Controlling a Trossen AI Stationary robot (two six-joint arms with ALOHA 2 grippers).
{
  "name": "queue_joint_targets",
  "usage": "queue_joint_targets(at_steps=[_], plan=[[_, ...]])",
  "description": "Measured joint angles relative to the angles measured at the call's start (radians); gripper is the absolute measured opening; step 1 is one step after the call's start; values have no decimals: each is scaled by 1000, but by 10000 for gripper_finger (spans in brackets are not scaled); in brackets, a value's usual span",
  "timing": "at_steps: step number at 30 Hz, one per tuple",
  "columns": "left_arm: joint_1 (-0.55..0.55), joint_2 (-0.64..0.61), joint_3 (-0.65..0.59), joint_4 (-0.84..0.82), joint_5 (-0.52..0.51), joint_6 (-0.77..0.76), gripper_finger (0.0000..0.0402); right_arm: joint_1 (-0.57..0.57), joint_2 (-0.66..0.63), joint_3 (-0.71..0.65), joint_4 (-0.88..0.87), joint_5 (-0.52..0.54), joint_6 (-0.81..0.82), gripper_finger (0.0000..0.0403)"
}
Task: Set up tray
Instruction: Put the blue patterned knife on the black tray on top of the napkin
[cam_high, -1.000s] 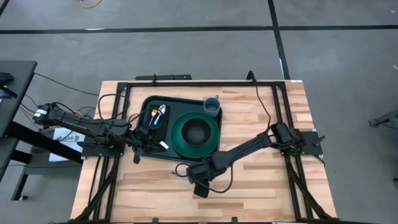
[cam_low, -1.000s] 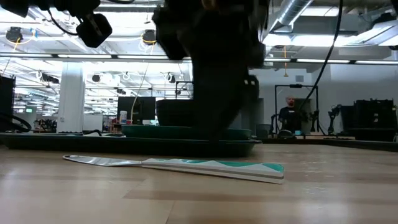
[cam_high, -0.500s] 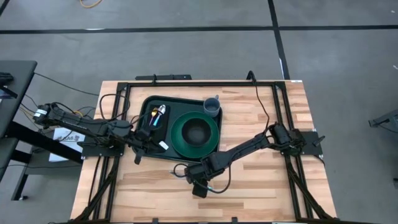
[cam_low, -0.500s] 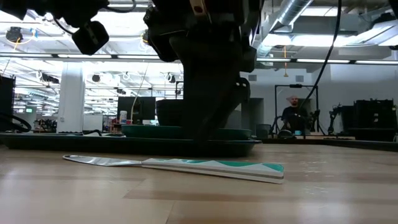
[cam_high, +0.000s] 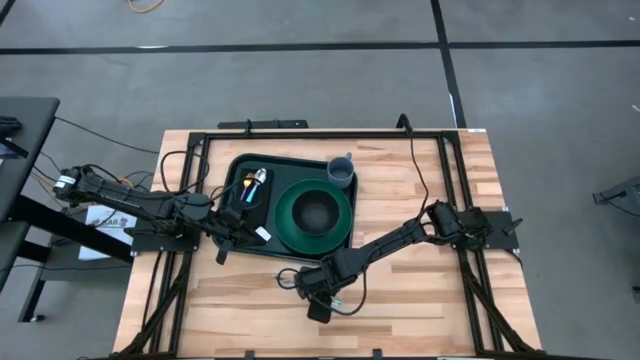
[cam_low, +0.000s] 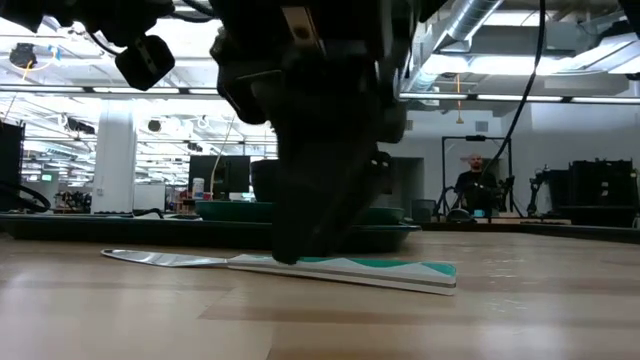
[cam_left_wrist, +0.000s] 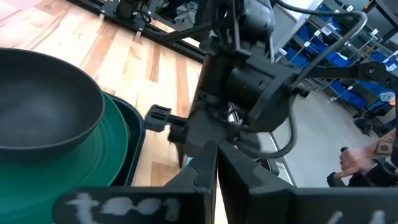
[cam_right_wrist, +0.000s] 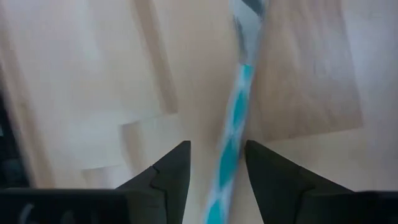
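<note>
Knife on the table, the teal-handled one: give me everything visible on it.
The knife lies flat on the bare wooden table, outside the tray, in front of its near edge. Silvery blade at one end; the handle is white with teal triangle patterning. In the right wrist view it runs lengthwise between the open fingers of the right gripper, which has come down over the handle. Whether a finger touches it cannot be told.

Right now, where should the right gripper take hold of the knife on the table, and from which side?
The knife lies flat on the wooden table, in front of the tray. Probably best: grip the teal-and-white handle from straight above, fingers across its narrow width. The open right gripper straddles it already.
</note>
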Motion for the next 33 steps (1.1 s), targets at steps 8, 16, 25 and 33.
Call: queue_joint_targets(at_steps=[8, 16, 25, 33], plan=[[0, 0, 0, -13, 0, -2, 0, -7, 32, -1, -12, 36, -4, 134], [0, 0, 1, -16, 0, -11, 0, -21, 37, -1, -20, 38, 19, 82], [0, 0, 1, -15, 0, -13, 0, -21, 37, -2, -25, 44, 60, 16], [0, -15, 1, -26, 6, -33, 0, -27, 38, 31, -47, 35, 77, 15]])
